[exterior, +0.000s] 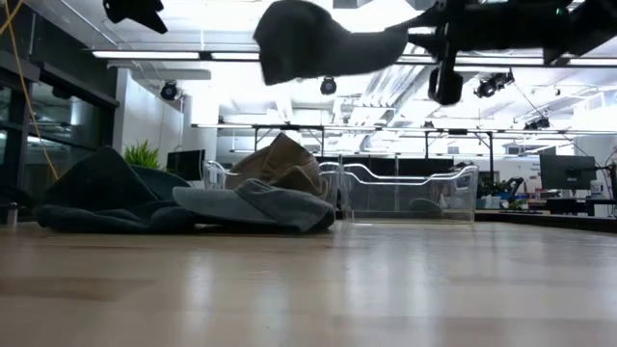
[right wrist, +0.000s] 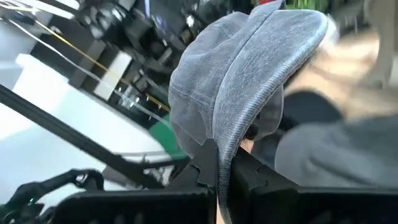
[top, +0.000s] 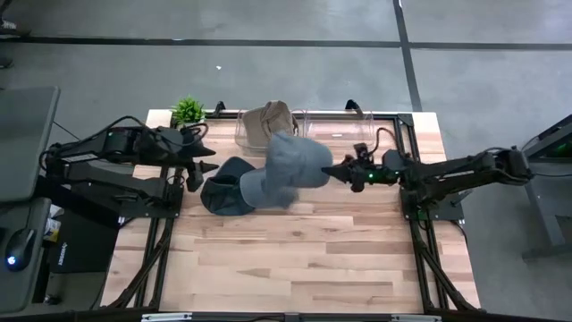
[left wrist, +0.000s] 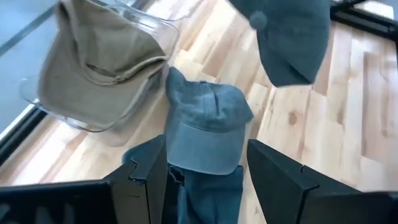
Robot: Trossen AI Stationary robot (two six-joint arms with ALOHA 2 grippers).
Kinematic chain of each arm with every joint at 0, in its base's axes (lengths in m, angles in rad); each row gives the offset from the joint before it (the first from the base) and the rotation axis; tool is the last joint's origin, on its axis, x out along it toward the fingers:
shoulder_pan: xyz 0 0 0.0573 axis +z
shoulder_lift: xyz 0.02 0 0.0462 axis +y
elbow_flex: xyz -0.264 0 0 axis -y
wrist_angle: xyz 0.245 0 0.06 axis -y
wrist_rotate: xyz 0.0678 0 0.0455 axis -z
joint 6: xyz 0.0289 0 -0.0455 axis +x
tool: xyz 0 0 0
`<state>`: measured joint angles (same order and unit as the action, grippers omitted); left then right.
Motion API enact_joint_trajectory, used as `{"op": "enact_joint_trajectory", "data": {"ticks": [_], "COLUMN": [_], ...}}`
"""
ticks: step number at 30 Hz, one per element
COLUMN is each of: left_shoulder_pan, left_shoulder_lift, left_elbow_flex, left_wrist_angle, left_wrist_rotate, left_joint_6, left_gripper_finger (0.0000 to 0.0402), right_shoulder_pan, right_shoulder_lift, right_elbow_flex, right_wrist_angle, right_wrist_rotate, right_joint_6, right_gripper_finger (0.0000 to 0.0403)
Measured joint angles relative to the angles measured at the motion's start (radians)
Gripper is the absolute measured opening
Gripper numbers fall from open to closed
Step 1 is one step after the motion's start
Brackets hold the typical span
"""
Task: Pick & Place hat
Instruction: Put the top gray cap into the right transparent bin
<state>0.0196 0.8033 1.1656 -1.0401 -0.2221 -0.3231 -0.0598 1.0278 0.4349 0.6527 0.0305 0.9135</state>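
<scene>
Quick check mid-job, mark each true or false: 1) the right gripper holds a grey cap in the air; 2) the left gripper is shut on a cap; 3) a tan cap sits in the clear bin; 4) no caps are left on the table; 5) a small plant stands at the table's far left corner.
1) True: the right gripper pinches the grey cap by its brim, lifted.
2) False: the left gripper is open and empty.
3) True: the tan cap lies in the clear bin.
4) False: two caps lie on the table.
5) True: plant.

The lifted grey cap (top: 299, 161) hides part of the clear bin (top: 340, 125).
</scene>
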Motion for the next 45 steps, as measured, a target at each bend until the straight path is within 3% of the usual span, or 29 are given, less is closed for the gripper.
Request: {"op": "enact_joint_trajectory", "data": {"ticks": [6, 12, 23, 32, 38, 45], "left_shoulder_pan": [0.000, 0.000, 0.000, 0.000, 0.000, 0.000], "left_shoulder_lift": [-0.037, -0.036, -0.036, -0.036, -0.036, -0.036], "left_elbow_flex": [0.000, 0.000, 0.000, 0.000, 0.000, 0.000], "left_wrist_angle": [0.000, -0.009, -0.010, -0.010, -0.010, -0.008], "left_wrist_rotate": [-0.023, -0.032, -0.019, -0.016, -0.015, -0.015], "left_joint_6": [-0.007, -0.008, 0.002, 0.003, 0.003, 0.049], "left_gripper_finger": [0.0181, 0.0181, 0.0181, 0.0181, 0.0181, 0.0181], "right_shoulder_pan": [0.002, 0.002, 0.002, -0.007, -0.058, -0.163], "right_shoulder_lift": [-0.089, -0.105, -0.050, 0.060, 0.172, 0.354], "right_elbow_flex": [0.114, 0.313, 0.713, 0.882, 0.967, 1.140], "right_wrist_angle": [-0.249, -0.556, -1.018, -1.267, -1.371, -1.554], "right_wrist_rotate": [0.097, 0.197, 0.445, 0.620, 0.632, 0.513], "right_joint_6": [-0.105, -0.217, -0.451, -0.529, -0.460, -0.390], "right_gripper_finger": [0.0003, 0.0003, 0.0003, 0.0003, 0.0003, 0.0003]}}
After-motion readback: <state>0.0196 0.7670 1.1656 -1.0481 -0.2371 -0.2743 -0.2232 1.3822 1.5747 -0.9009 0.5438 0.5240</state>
